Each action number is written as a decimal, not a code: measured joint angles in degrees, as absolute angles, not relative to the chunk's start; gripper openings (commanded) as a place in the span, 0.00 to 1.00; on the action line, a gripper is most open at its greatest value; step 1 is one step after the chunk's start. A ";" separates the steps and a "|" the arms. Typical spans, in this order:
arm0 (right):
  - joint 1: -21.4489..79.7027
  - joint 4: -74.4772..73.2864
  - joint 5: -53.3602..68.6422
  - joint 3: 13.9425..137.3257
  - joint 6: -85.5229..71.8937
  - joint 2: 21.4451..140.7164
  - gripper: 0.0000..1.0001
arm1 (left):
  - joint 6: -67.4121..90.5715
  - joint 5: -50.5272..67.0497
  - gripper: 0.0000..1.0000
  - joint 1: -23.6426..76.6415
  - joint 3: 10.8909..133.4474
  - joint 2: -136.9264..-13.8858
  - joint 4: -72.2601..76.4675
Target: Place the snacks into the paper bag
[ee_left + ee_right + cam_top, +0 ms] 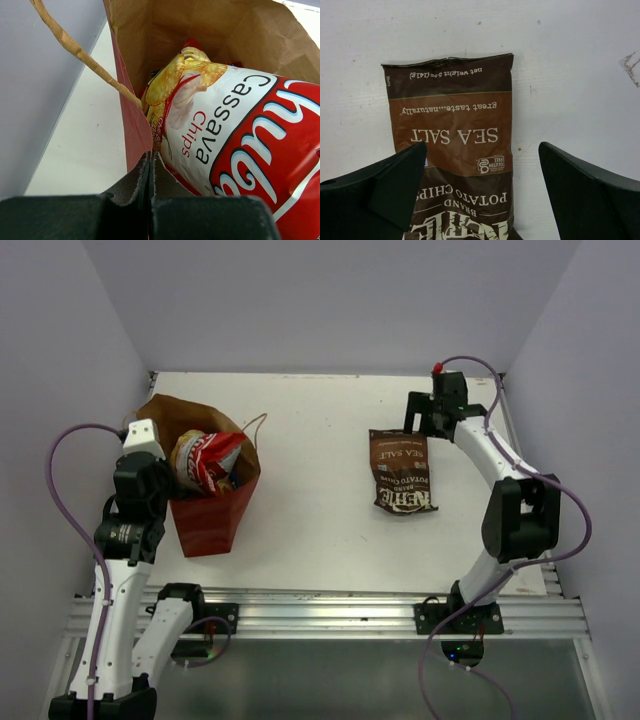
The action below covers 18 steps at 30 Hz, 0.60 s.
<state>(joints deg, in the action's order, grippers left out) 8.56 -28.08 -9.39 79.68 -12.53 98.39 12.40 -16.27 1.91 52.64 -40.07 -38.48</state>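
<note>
- A red paper bag [208, 515] stands open on the left side of the desk [320, 410]. A red-and-white cassava chips bag [208, 460] pokes out of its mouth.
- The left gripper [150, 167] has its jaws pressed together, pinching the paper bag's rim.
- A dark brown Kettle sea salt bag [402, 472] lies flat on the desk, well apart to the right.
- The right gripper [482, 146] hovers at that bag's far end, jaws spread wide and holding nothing.

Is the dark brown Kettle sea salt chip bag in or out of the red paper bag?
Out. The Kettle bag lies flat on the white table, apart from the red paper bag, near the open right gripper.
</note>
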 measured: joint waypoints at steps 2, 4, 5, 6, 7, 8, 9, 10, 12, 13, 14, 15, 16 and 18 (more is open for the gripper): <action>7.46 -27.03 -7.75 79.57 -12.78 98.63 0.99 | 12.40 -16.27 0.00 1.91 52.64 -40.16 -38.46; 6.48 -26.15 -6.13 79.35 -12.88 99.37 0.99 | 12.40 -16.27 0.00 1.91 52.64 -40.38 -38.46; 6.04 -25.78 -5.37 79.20 -12.91 100.07 0.99 | 12.40 -16.29 0.00 1.91 52.64 -40.47 -38.46; 5.63 -25.47 -4.64 78.98 -12.93 100.99 0.98 | 12.40 -16.29 0.00 1.91 52.64 -40.56 -38.46; 5.23 -25.23 -4.05 78.78 -12.93 102.06 0.98 | 12.40 -16.29 0.00 1.91 52.64 -40.64 -38.44; 4.99 -25.15 -3.38 78.54 -12.93 102.96 0.97 | 12.40 -16.32 0.00 1.91 52.64 -40.66 -38.44; 4.71 -25.23 -2.98 78.24 -12.91 104.20 0.96 | 12.40 -16.32 0.00 1.91 52.64 -40.71 -38.44; 4.47 -25.30 -2.70 78.06 -12.93 105.49 0.96 | 12.40 -16.32 0.00 1.91 52.64 -40.75 -38.41; 4.16 -25.32 -1.67 77.60 -12.93 107.70 0.95 | 12.40 -16.32 0.00 1.91 52.64 -40.88 -38.37; 4.10 -25.50 -1.28 77.36 -12.95 108.64 0.92 | 12.40 -16.32 0.00 1.91 52.64 -40.95 -38.37; 4.08 -25.67 -0.45 77.19 -12.95 109.49 0.92 | 12.40 -16.32 0.00 1.91 52.64 -40.95 -38.37; 4.05 -25.56 0.14 77.08 -13.10 110.15 0.91 | 12.40 -16.32 0.00 1.91 52.64 -40.95 -38.37; 4.05 -25.26 0.93 77.08 -13.15 110.45 0.89 | 12.40 -16.32 0.00 1.91 52.64 -40.91 -38.37; 3.97 -25.19 2.13 77.08 -13.08 110.52 0.83 | 12.40 -16.32 0.00 1.91 52.64 -40.80 -38.37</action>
<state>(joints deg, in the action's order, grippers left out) 3.97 -25.19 2.13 77.08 -13.08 110.52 12.40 -16.32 1.91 52.64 -40.80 -38.37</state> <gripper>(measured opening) 0.879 0.007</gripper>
